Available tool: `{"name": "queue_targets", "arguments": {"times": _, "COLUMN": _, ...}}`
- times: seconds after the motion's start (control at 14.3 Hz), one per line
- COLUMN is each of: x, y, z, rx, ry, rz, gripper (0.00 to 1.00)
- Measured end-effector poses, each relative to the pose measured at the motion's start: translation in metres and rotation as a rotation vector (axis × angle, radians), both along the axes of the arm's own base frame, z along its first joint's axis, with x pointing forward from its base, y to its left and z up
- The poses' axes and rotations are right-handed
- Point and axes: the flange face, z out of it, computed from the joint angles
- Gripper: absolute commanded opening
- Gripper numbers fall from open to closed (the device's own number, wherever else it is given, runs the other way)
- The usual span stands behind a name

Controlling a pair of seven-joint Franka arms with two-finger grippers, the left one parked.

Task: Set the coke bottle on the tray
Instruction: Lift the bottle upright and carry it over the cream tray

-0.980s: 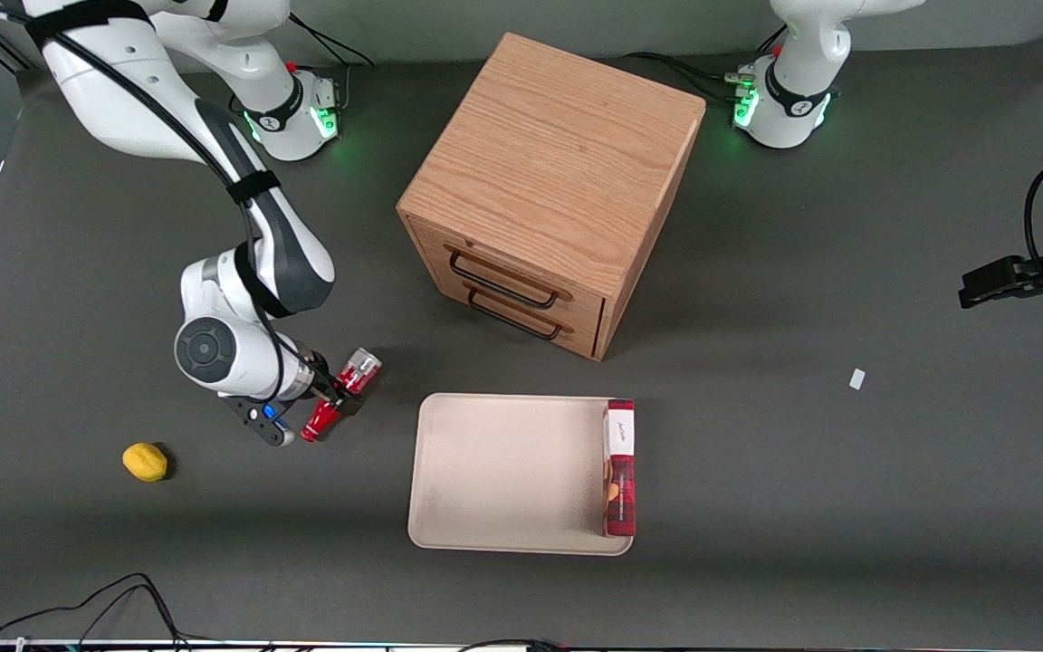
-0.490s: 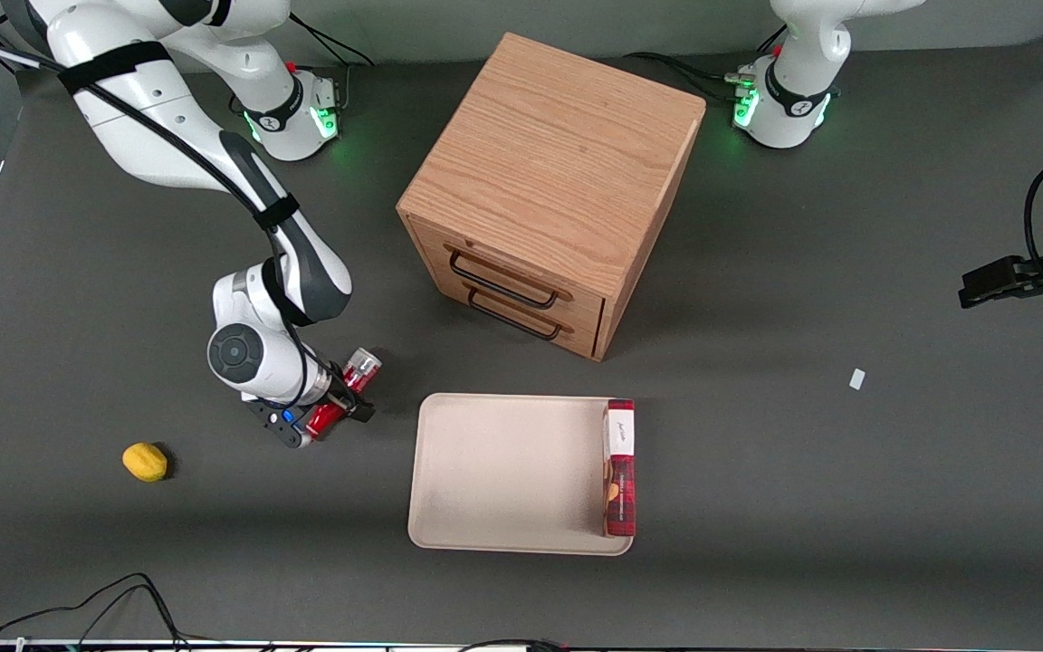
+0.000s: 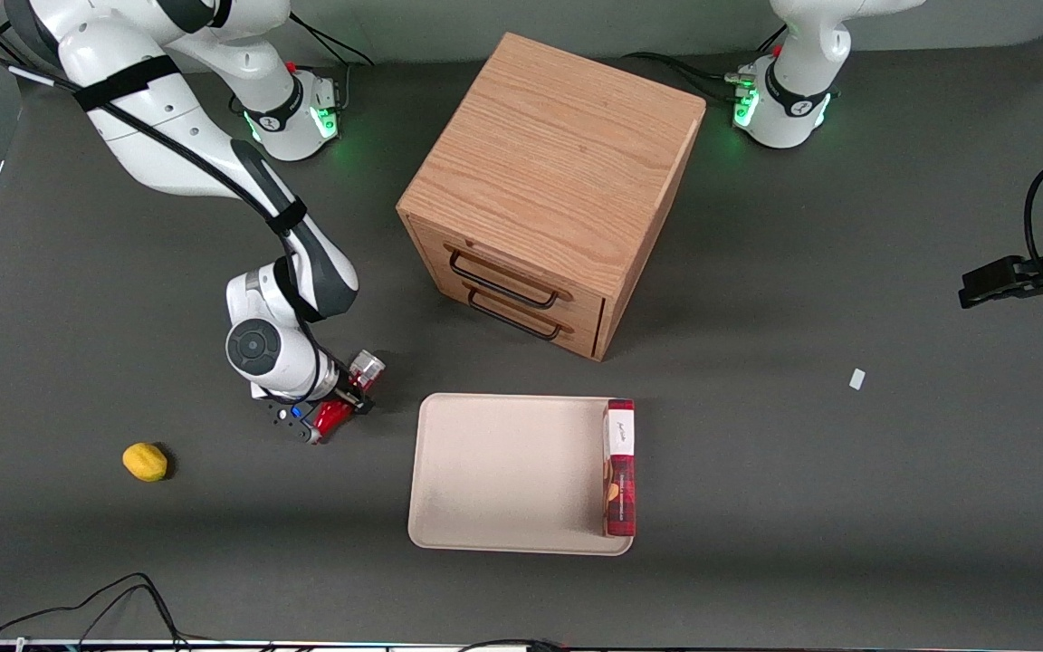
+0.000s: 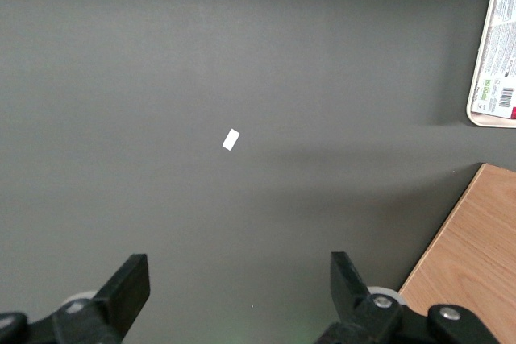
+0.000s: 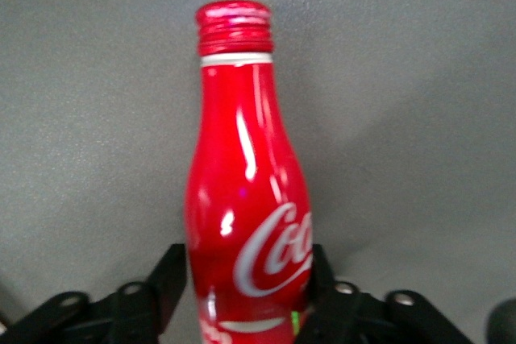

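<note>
My right gripper point(image 3: 348, 398) is closing on the coke bottle point(image 3: 343, 405), a slim red bottle with white script. Its silvery base end points toward the cabinet and its red cap end lies nearer the front camera. In the right wrist view the two black fingers point(image 5: 172, 275) are on both sides of the bottle's body point(image 5: 248, 199), with grey table around the cap. The beige tray point(image 3: 503, 471) lies flat beside the gripper, toward the parked arm's end, a short gap away. I cannot tell whether the bottle touches the table.
A flat red box point(image 3: 621, 466) with a white label lies along one edge of the tray. A wooden drawer cabinet point(image 3: 549, 190) stands farther from the front camera than the tray. A yellow lemon-like object point(image 3: 145, 461) and a small white scrap point(image 3: 856, 378) lie on the table.
The right arm has moved down to the bottle, and its gripper, open before, is now closing around it. Tray and box have not moved.
</note>
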Motion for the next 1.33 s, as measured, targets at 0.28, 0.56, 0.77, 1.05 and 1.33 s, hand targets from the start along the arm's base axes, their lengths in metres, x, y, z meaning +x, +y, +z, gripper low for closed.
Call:
{"name": "queue_targets", "arguments": {"times": 0.28, "x": 0.002, "y": 0.001, "z": 0.003, "rx": -0.002, "ry": -0.012, "rz": 0.010, "gripper": 0.00}}
{"name": "queue_targets", "arguments": {"times": 0.56, "x": 0.015, "y": 0.003, "z": 0.053, "rx": -0.014, "ry": -0.026, "rz": 0.117, "gripper": 0.00}}
{"name": "queue_targets", "arguments": {"times": 0.77, "x": 0.030, "y": 0.002, "z": 0.134, "rx": -0.031, "ry": -0.010, "rz": 0.286, "gripper": 0.00}}
{"name": "queue_targets", "arguments": {"times": 1.05, "x": 0.054, "y": 0.000, "z": 0.237, "rx": -0.036, "ry": -0.012, "rz": 0.462, "gripper": 0.00}}
{"name": "queue_targets", "arguments": {"times": 1.33, "x": 0.066, "y": 0.044, "z": 0.289, "rx": 0.018, "ry": -0.063, "rz": 0.567, "gripper": 0.00}}
